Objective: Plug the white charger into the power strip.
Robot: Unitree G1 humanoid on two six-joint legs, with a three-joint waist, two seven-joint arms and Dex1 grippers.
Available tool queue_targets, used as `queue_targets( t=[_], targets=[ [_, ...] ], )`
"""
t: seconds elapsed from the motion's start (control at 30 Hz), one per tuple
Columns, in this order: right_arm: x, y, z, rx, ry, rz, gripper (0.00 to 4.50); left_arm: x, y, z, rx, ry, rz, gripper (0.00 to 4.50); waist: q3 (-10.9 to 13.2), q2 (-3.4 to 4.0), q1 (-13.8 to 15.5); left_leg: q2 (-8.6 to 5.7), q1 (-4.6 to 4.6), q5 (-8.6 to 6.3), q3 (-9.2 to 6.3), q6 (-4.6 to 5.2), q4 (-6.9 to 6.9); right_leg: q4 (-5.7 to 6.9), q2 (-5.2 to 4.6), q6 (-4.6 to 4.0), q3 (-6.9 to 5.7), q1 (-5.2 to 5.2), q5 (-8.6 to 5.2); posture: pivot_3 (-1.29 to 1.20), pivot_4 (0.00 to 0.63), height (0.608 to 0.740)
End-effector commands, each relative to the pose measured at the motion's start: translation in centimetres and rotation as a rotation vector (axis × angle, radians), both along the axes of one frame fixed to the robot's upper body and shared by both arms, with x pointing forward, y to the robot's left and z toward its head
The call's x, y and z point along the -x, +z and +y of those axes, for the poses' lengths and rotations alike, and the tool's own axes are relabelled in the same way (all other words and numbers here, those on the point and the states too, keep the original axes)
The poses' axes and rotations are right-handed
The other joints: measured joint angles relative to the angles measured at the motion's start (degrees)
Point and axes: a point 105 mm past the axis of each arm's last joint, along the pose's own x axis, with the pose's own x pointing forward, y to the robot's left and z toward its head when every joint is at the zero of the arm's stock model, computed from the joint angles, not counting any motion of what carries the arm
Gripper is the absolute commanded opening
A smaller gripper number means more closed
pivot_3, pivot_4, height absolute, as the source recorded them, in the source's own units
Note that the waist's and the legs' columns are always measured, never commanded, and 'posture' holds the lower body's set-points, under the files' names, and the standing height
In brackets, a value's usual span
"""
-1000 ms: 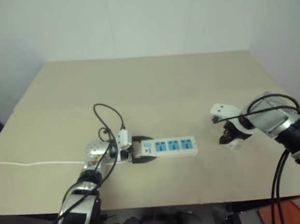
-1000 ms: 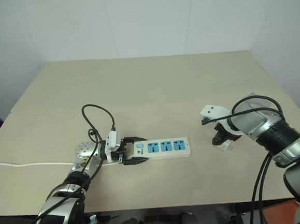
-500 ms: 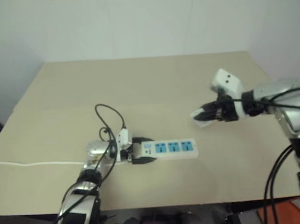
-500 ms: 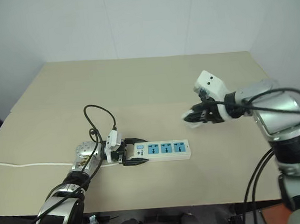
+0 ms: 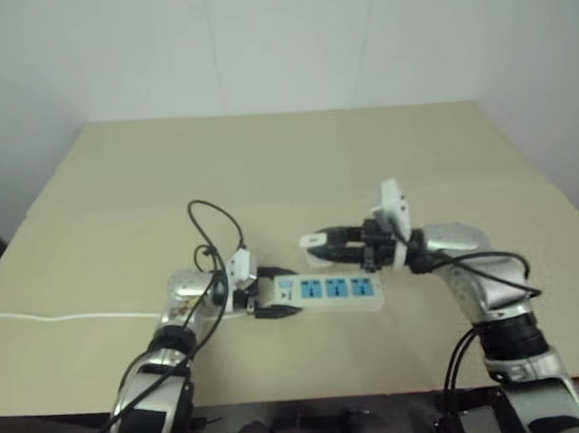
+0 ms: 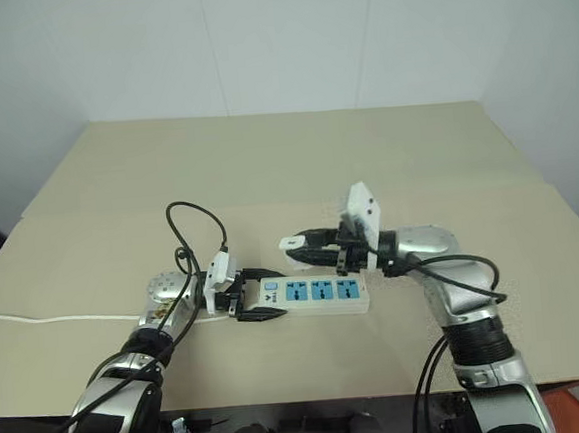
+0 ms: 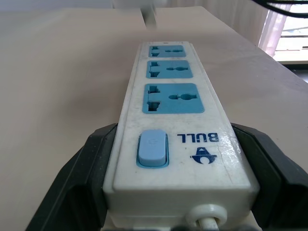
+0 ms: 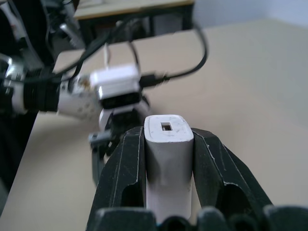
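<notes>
From the head views, one power strip (image 6: 312, 294) lies on the table (image 6: 266, 168), its switch end clamped by the left gripper (image 6: 251, 305). The right gripper (image 6: 302, 246), reaching level across, hangs above the strip, pinching the single white charger (image 6: 291, 243).

In the left wrist view, "BULL" (image 7: 198, 137) reads beside a blue switch (image 7: 152, 147); three blue sockets follow.

In the right wrist view, two black fingers (image 8: 124, 163) squeeze the charger.

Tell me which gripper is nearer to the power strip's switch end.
Left. The left gripper clamps the power strip at its switch end, fingers on both sides. The right gripper, holding the white charger, hovers above the strip without touching it.
</notes>
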Motion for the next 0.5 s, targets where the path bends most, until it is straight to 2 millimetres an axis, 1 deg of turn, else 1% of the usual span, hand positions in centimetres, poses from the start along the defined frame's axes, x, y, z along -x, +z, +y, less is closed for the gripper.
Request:
queue_targets(
  t=[0.03, 0.2, 0.5],
  targets=[
    [-0.1, 0.6, 0.4, -0.028, 0.054, -0.067, 1.11, 0.3, -0.3, 0.3, -0.044, -0.031, 0.015, 3.29, 0.00, 0.00, -0.18, 0.00, 0.00, 0.00, 0.00, 0.00, 0.00, 0.00, 0.00, 0.00, 0.00, 0.00, 0.00, 0.00, 0.150, 0.740],
    [-0.7, -0.7, 1.2, -0.043, 0.086, -0.054, 1.11, 0.3, -0.3, 0.4, -0.051, -0.029, 0.026, 3.29, 0.00, 0.00, -0.70, 0.00, 0.05, 0.00, 0.00, 0.00, 0.00, 0.01, 0.01, 0.00, 0.02, 0.02, 0.00, 0.00, 0.150, 0.740],
    [-1.6, -1.0, 1.7, -0.078, 0.078, -0.053, 1.11, 0.2, -0.1, 0.6, -0.057, -0.030, 0.028, 3.29, 0.00, 0.01, -1.00, 0.01, 0.08, 0.00, 0.00, 0.00, -0.01, 0.07, 0.02, 0.00, 0.05, 0.01, 0.00, 0.00, 0.150, 0.740]
  ],
)
